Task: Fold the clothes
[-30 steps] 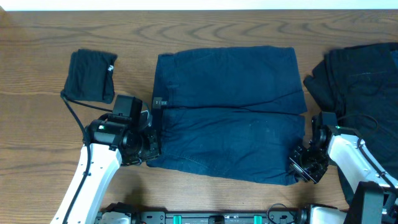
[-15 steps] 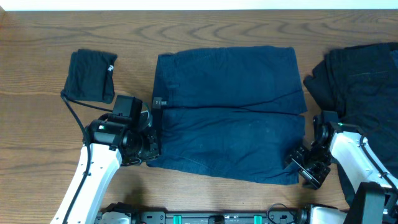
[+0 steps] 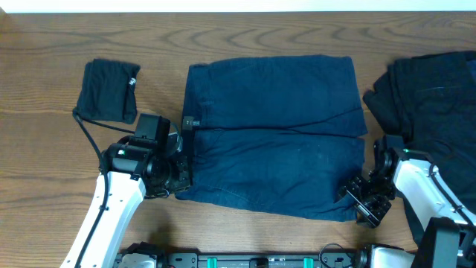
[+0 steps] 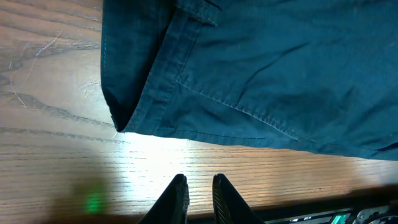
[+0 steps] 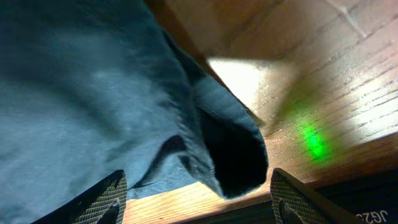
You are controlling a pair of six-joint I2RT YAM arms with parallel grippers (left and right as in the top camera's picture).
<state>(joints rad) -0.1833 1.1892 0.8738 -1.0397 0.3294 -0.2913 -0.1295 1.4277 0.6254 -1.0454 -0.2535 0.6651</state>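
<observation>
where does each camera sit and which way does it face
overhead: above the table, looking straight down on the navy shorts; both arms show, left claw and right claw at its near corners.
left wrist: low, facing the shorts' waistband corner; fingers close together at bottom.
right wrist: low, facing the shorts' other near corner between its spread fingers.
shared: all three see the navy shorts.

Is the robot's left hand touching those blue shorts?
Apart. The left wrist view shows a strip of bare table between the left hand and the shorts.
</observation>
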